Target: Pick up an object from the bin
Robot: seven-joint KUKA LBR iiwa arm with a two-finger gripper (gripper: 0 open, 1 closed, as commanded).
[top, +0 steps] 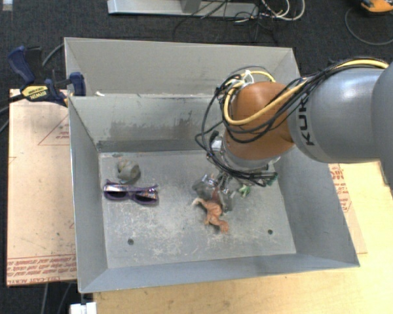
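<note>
1. Locate the sunglasses (131, 192). They are purple with dark lenses and lie flat on the floor of the bin (177, 241), in its left half as you view it. Use them as your reference for all positions below.

2. Locate the toy (215, 216). It is a small orange figure with thin limbs. It lies on the floor well to the view's right of the sunglasses and slightly nearer the front wall than they are.

3. Locate the gripper (215, 193). It is low over the floor, to the view's right of the sunglasses and level with them. Its tip stands directly at the rear end of the toy. You cannot tell whether it touches the toy. You also cannot tell from this view whether the gripper is spread or closed, and nothing shows as clamped in it.

4. Note the orange cover (259, 120) on the wrist, wrapped in black and yellow cables (230, 113). It sits above the gripper, further from the sunglasses.

5. Note the grey lump (126, 170). It rests just behind the sunglasses, near their left lens, well apart from the gripper.
</note>
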